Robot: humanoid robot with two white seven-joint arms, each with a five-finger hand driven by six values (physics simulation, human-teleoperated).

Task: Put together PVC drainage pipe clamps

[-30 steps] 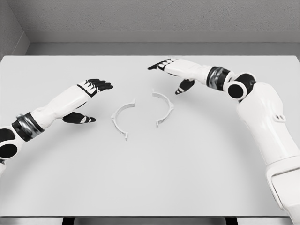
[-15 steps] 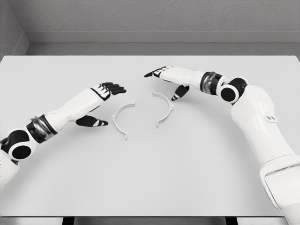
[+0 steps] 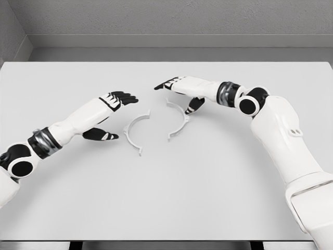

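The right hand point(image 3: 179, 89) has been carried further toward the left of the head view across both earlier pictures, and its dark thumb is now set against the outer side of the right clamp half point(image 3: 177, 120). That clamp half has been nudged a little to the left and slightly turned, so the gap to the left clamp half point(image 3: 136, 129) is narrowed. The left hand point(image 3: 110, 112) was moved right and toward the left clamp half up to half a second ago; since then it has barely shifted.
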